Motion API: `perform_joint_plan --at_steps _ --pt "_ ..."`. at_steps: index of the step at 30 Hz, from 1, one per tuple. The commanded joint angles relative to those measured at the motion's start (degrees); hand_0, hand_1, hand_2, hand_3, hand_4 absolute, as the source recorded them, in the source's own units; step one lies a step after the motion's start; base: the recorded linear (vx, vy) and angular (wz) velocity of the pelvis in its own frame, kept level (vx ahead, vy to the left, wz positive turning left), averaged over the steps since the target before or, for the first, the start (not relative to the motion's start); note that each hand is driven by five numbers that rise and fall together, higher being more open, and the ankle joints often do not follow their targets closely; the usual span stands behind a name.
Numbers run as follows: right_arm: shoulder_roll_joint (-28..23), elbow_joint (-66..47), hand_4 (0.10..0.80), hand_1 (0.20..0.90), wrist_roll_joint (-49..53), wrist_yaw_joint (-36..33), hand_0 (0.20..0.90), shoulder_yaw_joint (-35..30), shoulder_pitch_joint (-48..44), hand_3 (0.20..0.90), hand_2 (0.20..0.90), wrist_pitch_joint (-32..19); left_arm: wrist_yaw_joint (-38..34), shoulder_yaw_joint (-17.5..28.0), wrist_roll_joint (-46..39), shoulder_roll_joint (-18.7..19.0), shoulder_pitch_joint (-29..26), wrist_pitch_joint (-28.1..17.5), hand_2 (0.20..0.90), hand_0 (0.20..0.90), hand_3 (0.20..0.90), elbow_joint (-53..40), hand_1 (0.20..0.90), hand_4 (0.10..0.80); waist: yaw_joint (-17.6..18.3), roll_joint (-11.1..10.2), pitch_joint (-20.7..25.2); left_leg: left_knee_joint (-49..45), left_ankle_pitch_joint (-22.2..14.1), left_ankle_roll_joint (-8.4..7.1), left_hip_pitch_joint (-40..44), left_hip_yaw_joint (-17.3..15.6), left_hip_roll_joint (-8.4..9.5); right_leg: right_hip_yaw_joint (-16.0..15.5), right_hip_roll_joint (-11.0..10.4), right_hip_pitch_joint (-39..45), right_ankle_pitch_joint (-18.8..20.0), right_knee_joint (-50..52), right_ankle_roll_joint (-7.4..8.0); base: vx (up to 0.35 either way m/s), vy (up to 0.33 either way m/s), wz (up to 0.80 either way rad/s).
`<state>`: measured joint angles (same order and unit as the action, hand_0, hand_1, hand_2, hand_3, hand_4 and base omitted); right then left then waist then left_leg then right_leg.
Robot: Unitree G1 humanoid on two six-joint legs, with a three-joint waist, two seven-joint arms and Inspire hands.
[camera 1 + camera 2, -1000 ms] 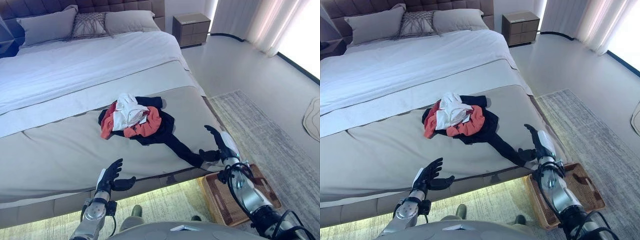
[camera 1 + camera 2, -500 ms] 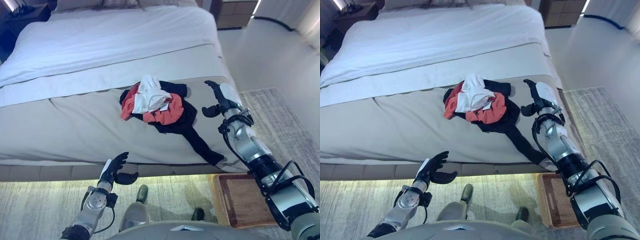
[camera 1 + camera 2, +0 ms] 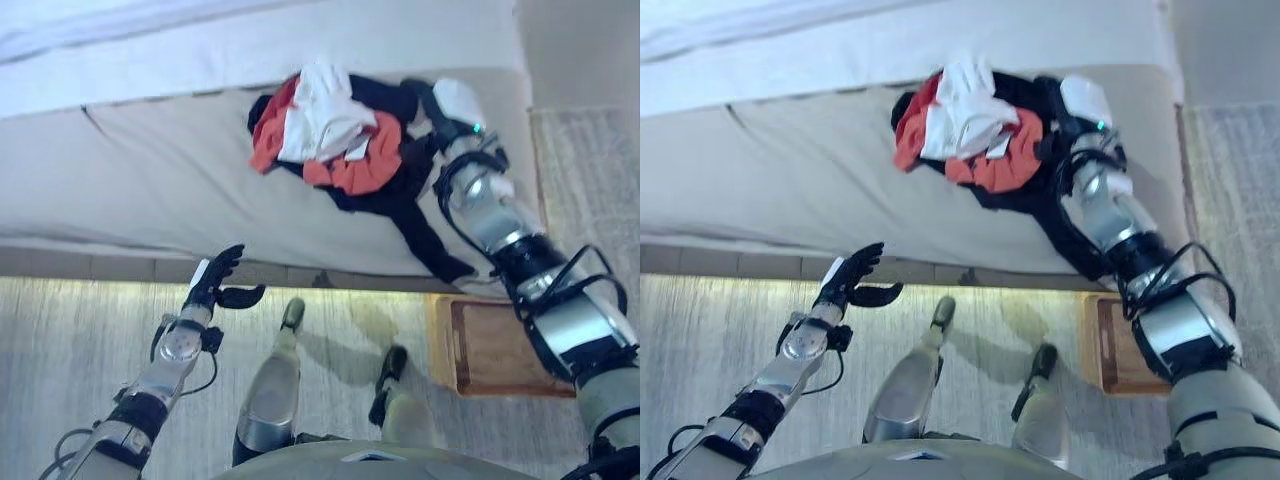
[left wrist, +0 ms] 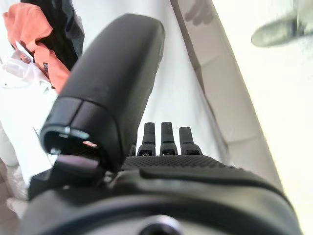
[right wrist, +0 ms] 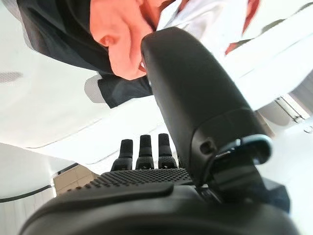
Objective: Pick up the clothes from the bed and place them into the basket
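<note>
A heap of clothes [image 3: 330,130], with white, orange-red and black pieces, lies on the beige bed cover [image 3: 150,190] near the bed's right front corner. A black trouser leg [image 3: 425,240] trails from it toward the bed edge. My right hand [image 3: 447,108] is at the heap's right side, open, fingers straight in the air above the bed; its wrist view shows the straight fingers [image 5: 142,147] with orange cloth [image 5: 117,44] just past them. My left hand [image 3: 214,285] hangs open and empty over the floor before the bed. The brown woven basket [image 3: 490,350] stands on the floor under my right forearm.
The bed's front edge [image 3: 120,262] runs across the view, with a lit strip beneath it. A pale patterned rug [image 3: 70,350] covers the floor in front. More rug [image 3: 590,170] shows right of the bed corner. The white sheet [image 3: 200,40] lies beyond the heap.
The camera has tipped down, so the whole picture has shifted. My right hand has reached forward to the right side of the clothes heap. The left hand has stayed open near the bed's edge.
</note>
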<state>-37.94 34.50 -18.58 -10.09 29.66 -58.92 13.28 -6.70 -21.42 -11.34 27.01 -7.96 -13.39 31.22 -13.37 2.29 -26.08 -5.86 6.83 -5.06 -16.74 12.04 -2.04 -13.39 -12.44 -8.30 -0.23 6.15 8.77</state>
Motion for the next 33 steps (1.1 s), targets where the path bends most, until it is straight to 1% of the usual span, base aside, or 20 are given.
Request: perform_joint_plan --at_steps 1,2,5,6,8,11,12,14,15,16,18,20,21,25,26,27,29,31,32,33 --pt "-3.88 -1.73 0.800 0.900 1.35 -4.92 0.900 3.26 -8.40 0.900 0.900 -0.13 -1.38 -0.45 -2.76 2.97 2.08 -5.15 0.900 0.900 0.900 -6.80 0.900 0.800 -2.70 -0.61 1.60 -8.70 -6.41 2.78 -3.62 0.61 2.33 3.85 -4.25 -9.59 -0.69 13.94 -2.83 0.038 0.150 0.24" --pt "-3.95 0.04 0.800 0.900 1.93 -5.67 0.900 3.83 -9.82 0.900 0.900 0.14 -1.77 -0.88 -2.90 3.12 2.03 -5.34 0.900 0.900 0.900 -8.10 0.900 0.800 -3.38 0.13 0.80 -10.29 -6.92 3.16 -4.78 1.19 3.27 3.77 -4.95 -10.68 -1.51 16.11 -2.97 0.045 0.133 0.25" --pt "-4.24 3.01 0.800 0.900 3.45 -6.67 0.900 4.50 -13.45 0.900 0.900 0.70 -1.67 -1.27 -2.71 4.01 1.98 -6.46 0.900 0.900 0.900 -10.91 0.900 0.800 -4.64 1.26 -0.70 -13.21 -7.79 3.82 -7.52 1.77 5.29 3.56 -6.31 -13.07 -2.89 20.08 -3.10 0.041 0.089 0.37" --pt "-4.28 3.71 0.800 0.900 3.46 -6.95 0.900 4.62 -14.65 0.900 0.900 0.78 -2.48 -1.40 -2.06 4.54 1.86 -7.45 0.900 0.900 0.900 -11.98 0.900 0.800 -5.02 1.64 -1.35 -14.39 -8.25 3.90 -8.36 1.73 5.83 3.61 -6.69 -13.90 -3.60 21.72 -3.14 0.037 0.059 0.39" --pt "-4.33 4.68 0.800 0.900 3.67 -6.77 0.900 5.21 -16.18 0.900 0.900 0.63 -3.09 -1.43 -2.47 5.07 1.59 -8.28 0.900 0.900 0.900 -13.22 0.900 0.800 -5.33 2.12 -1.84 -15.32 -8.39 3.99 -9.39 1.74 6.33 3.80 -6.92 -14.89 -4.05 22.99 -3.19 0.031 0.070 0.31" --pt "-4.55 6.32 0.800 0.900 4.66 -6.85 0.900 6.74 -19.93 0.900 0.900 1.25 -5.49 0.51 -3.69 6.17 0.54 -9.38 0.900 0.900 0.900 -18.09 0.900 0.800 -6.36 3.25 -3.09 -18.12 -8.88 4.44 -12.30 1.62 7.75 3.71 -7.61 -17.29 -4.99 26.19 -3.56 0.027 0.111 0.19" --pt "-4.69 6.43 0.800 0.900 4.53 -6.75 0.900 7.27 -20.97 0.900 0.900 1.95 -6.01 1.26 -3.71 6.46 0.31 -9.26 0.900 0.900 0.900 -19.80 0.900 0.800 -6.63 3.44 -3.51 -19.59 -9.24 4.54 -13.46 1.44 8.30 3.71 -7.71 -18.14 -5.49 27.63 -3.70 0.024 0.075 0.16" --pt "-4.75 6.67 0.800 0.900 5.70 -6.77 0.900 7.81 -22.12 0.900 0.900 2.28 -6.70 2.02 -4.29 6.70 0.16 -9.02 0.900 0.900 0.900 -21.74 0.900 0.800 -6.96 3.54 -3.71 -21.08 -9.63 4.74 -14.87 1.32 8.80 3.59 -7.72 -19.30 -6.11 29.38 -3.93 0.058 0.024 0.15" --pt "-4.62 6.66 0.800 0.900 6.07 -6.40 0.900 7.64 -22.46 0.900 0.900 2.28 -7.06 2.66 -5.32 7.00 0.27 -8.99 0.900 0.900 0.900 -22.92 0.900 0.800 -7.21 3.49 -3.70 -22.94 -11.59 4.90 -15.40 0.96 9.02 3.78 -7.56 -19.74 -8.13 31.56 -3.76 0.111 -0.001 0.19" --pt "-4.63 7.11 0.800 0.900 5.48 -5.95 0.900 7.34 -22.78 0.900 0.900 2.30 -6.98 3.35 -6.04 7.39 0.38 -8.94 0.900 0.900 0.900 -23.88 0.900 0.800 -7.46 3.50 -3.71 -24.43 -12.13 5.02 -16.62 0.95 9.43 3.83 -7.57 -20.77 -8.66 32.93 -3.93 0.109 -0.006 0.18" --pt "-4.66 7.58 0.800 0.900 7.87 -5.71 0.900 7.74 -23.90 0.900 0.900 2.63 -7.74 4.38 -5.63 7.99 0.92 -8.46 0.900 0.900 0.900 -26.51 0.900 0.800 -8.09 3.63 -3.72 -28.41 -13.35 5.41 -19.72 1.16 10.45 3.81 -7.67 -23.32 -9.79 36.60 -4.39 0.026 0.017 0.08" --pt "-4.74 7.66 0.800 0.900 7.64 -5.46 0.900 7.62 -24.42 0.900 0.900 3.03 -7.95 4.62 -5.91 8.24 1.35 -8.77 0.900 0.900 0.900 -26.92 0.900 0.800 -8.40 3.72 -3.72 -30.63 -14.18 5.72 -21.15 1.12 10.91 3.77 -7.92 -24.69 -10.50 38.93 -4.75 0.028 0.045 0.10" --pt "-5.17 8.39 0.800 0.900 6.24 -4.88 0.900 8.37 -25.47 0.900 0.900 3.36 -7.53 5.21 -7.27 8.74 2.50 -9.56 0.900 0.900 0.900 -27.24 0.900 0.800 -8.84 3.99 -3.72 -33.38 -15.09 6.26 -23.21 1.10 11.30 4.06 -7.97 -26.83 -11.48 42.03 -5.20 0.033 0.079 0.14" --pt "-6.54 9.69 0.800 0.900 7.09 -5.76 0.900 9.91 -27.43 0.900 0.900 4.78 -6.94 5.57 -8.22 9.28 4.52 -10.33 0.900 0.900 0.900 -28.97 0.900 0.800 -9.55 4.44 -3.72 -37.95 -16.27 6.94 -27.27 0.73 12.28 4.42 -8.01 -30.39 -13.00 47.00 -5.87 0.006 0.053 0.06" --pt "-7.93 11.06 0.800 0.900 4.56 -6.49 0.900 11.09 -28.77 0.900 0.900 7.53 -6.77 5.90 -8.82 9.84 6.14 -11.43 0.900 0.900 0.900 -30.17 0.900 0.800 -9.98 4.80 -3.72 -40.13 -16.73 7.27 -29.53 0.64 12.74 4.53 -7.93 -32.63 -13.72 49.53 -6.13 -0.002 0.040 0.09" --pt "-8.58 11.93 0.800 0.900 2.68 -6.79 0.900 11.91 -29.48 0.900 0.900 8.99 -6.56 6.12 -9.27 10.03 6.64 -11.77 0.900 0.900 0.900 -30.54 0.900 0.800 -10.14 4.87 -3.72 -41.08 -16.97 7.39 -30.42 0.60 13.02 4.61 -7.89 -33.46 -14.01 50.45 -6.21 -0.007 0.024 0.13" --pt "-10.32 14.71 0.800 0.900 -0.20 -6.77 0.900 14.52 -31.74 0.900 0.900 11.21 -5.96 6.66 -10.65 10.77 8.15 -13.01 0.900 0.900 0.900 -31.36 0.900 0.800 -10.71 5.08 -3.72 -43.53 -17.56 7.78 -32.80 0.61 13.67 4.35 -7.87 -35.48 -14.59 52.56 -6.45 -0.013 -0.001 0.18" --pt "-10.99 16.19 0.800 0.900 -0.95 -5.94 0.900 16.84 -33.44 0.900 0.900 12.63 -5.67 6.96 -10.94 11.13 9.13 -13.64 0.900 0.900 0.900 -32.02 0.900 0.800 -11.12 5.09 -3.72 -44.57 -17.62 8.02 -34.24 0.80 14.12 4.25 -7.61 -36.75 -14.82 53.43 -6.55 -0.018 -0.015 0.16" --pt "-11.12 16.64 0.698 0.813 -0.50 -5.72 0.813 17.87 -34.26 0.798 0.813 13.10 -5.57 7.13 -10.88 11.17 9.44 -13.81 0.900 0.900 0.900 -32.18 0.900 0.800 -11.21 5.11 -3.72 -44.93 -17.66 8.13 -34.65 0.82 14.21 4.22 -7.55 -37.16 -14.89 53.72 -6.60 -0.022 -0.029 0.08" --pt "-11.56 17.33 0.100 0.300 -0.29 -5.17 0.300 19.78 -35.69 0.200 0.300 14.21 -5.16 7.33 -10.92 11.76 10.17 -14.46 0.900 0.900 0.900 -32.32 0.900 0.800 -11.57 4.97 -3.72 -45.87 -17.75 8.30 -35.40 0.88 14.36 4.02 -7.37 -37.83 -14.98 54.30 -6.71 -0.022 -0.040 0.09"
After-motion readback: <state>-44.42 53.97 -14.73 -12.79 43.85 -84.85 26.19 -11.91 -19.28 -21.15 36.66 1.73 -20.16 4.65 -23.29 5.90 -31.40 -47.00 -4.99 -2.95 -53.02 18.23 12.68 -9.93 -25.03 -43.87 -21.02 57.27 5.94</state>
